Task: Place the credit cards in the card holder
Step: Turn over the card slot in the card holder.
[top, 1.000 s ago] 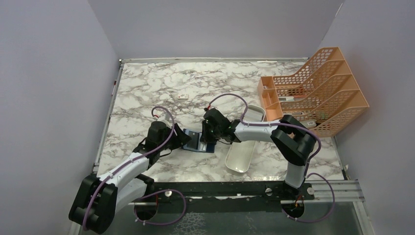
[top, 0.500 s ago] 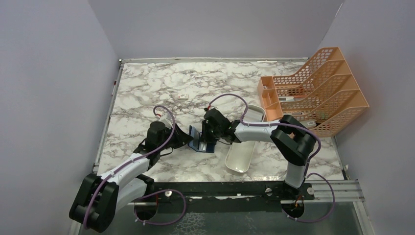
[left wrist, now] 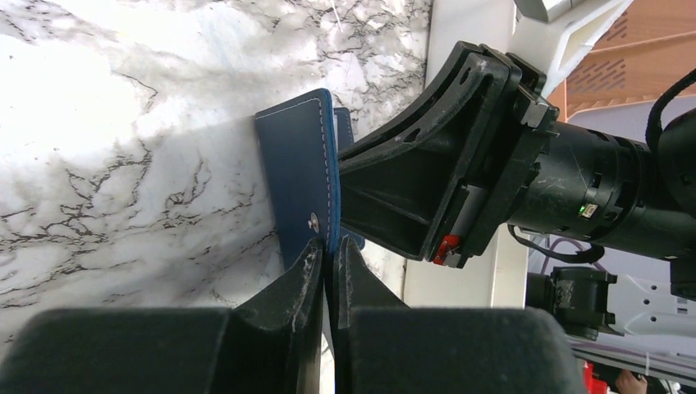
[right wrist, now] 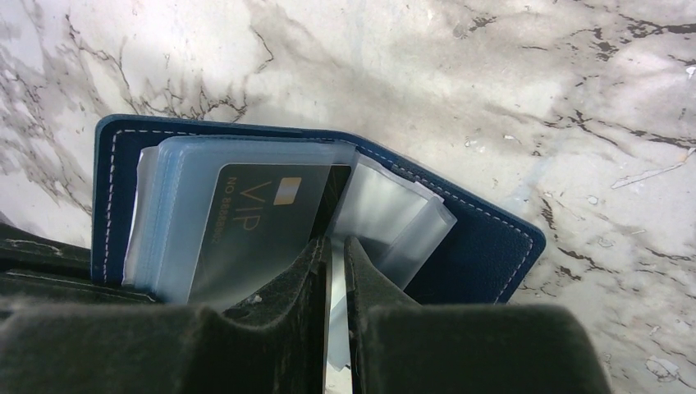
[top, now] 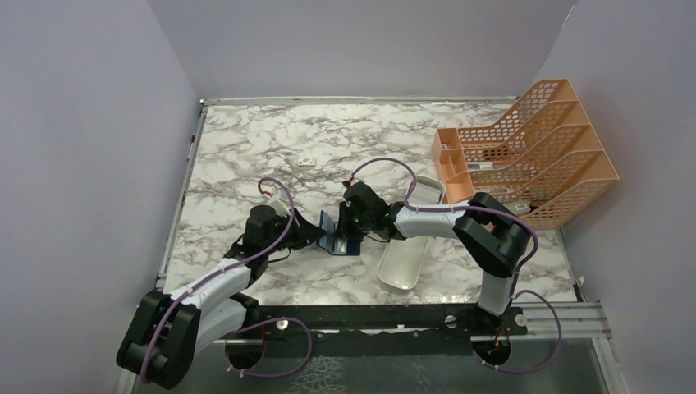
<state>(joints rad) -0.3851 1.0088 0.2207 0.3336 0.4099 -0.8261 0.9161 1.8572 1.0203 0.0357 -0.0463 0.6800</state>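
Two grippers meet at the card holder point(top: 331, 242), which stands half open about in the middle of the marble table point(top: 246, 148), between my arms. My left gripper point(left wrist: 327, 250) is closed tight on the edge of the navy cover, just beside the small metal snap point(left wrist: 313, 219), and holds this cover up on its edge. My right gripper point(right wrist: 335, 246) is nearly closed, with only a narrow slit between the fingers, and in this slit sits a thin pale sheet point(right wrist: 336, 345). I cannot tell if it is a card seen from its edge or one leaf of the clear sleeves point(right wrist: 386, 213). One dark credit card point(right wrist: 263, 217) marked VIP lies already inside a sleeve.

I judge the holder to be light and soft. It bends at its fold and would probably fall shut if I let go. The stitched border looks like the stiffest part, so this is the right place for my left fingers, not the snap. The sleeves look like thin, slippery film that can stick together or crumple, so I would take only a free corner, gently. A card should be stiff, smooth and very light. I would pinch its flat faces near one short edge and leave the other edge free to enter the sleeve. A strong pull could tear a sleeve or drag the holder over the smooth marble.
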